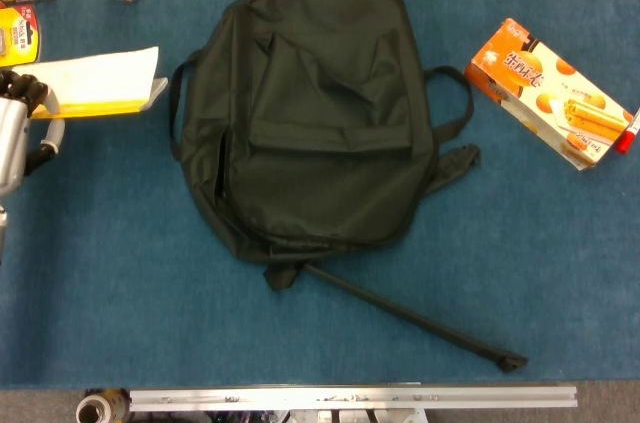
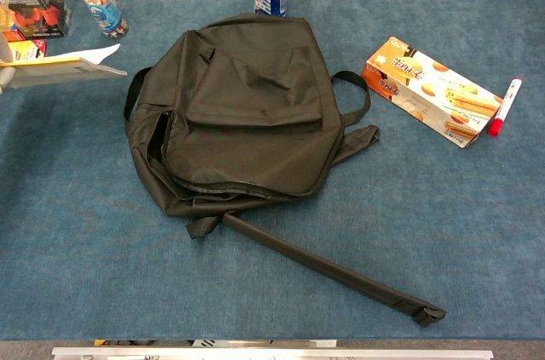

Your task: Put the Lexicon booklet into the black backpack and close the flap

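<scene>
The booklet point(image 1: 95, 83) is gripped at its left edge by the left robot hand point(image 1: 18, 128), just left of the backpack point(image 1: 310, 113) on the counter point(image 1: 120, 273); the right robot hand is unseen. The pick-up step seems underway. Next, the flap point(image 1: 330, 93) must be lifted so the booklet can be slid inside.

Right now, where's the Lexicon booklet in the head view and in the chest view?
Head view: Lexicon booklet at the left edge, left of the black backpack.
Chest view: booklet upper left, again left of the backpack.
Shared landmark: the orange snack box on the right.
</scene>
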### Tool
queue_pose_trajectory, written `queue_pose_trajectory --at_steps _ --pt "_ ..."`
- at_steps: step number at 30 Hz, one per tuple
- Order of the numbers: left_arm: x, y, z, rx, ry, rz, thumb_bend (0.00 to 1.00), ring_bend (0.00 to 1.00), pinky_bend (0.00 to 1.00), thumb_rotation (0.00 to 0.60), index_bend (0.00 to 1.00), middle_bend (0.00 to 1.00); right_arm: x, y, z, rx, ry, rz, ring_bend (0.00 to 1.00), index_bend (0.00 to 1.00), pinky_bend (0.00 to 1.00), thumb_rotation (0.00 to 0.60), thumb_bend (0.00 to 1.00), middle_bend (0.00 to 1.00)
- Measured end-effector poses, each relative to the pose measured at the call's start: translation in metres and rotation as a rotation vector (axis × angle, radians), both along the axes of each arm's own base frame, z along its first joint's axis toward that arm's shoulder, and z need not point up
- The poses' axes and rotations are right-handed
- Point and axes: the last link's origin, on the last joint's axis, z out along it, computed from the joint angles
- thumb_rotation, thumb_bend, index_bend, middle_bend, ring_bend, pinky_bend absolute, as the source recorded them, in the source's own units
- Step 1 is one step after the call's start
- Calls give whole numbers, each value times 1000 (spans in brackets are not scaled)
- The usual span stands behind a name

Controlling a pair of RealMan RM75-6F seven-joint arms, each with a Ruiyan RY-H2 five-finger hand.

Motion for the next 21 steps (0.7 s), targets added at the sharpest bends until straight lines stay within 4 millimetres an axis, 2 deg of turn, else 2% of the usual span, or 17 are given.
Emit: queue_pose_trajectory --at_steps 11,17,21 --pt "20 -21 25 -22 -72 -118 389 388 382 600 636 502 19 -14 -8 68 0 52 111 124 231 600 0 285" --pt "31 -38 32 -42 -86 -182 389 388 381 600 636 502 46 -27 -24 198 -49 111 111 124 233 600 0 285" --pt "36 -47 35 -55 -89 -205 389 388 380 600 636 502 71 -40 -41 325 -83 169 112 124 236 600 0 285"
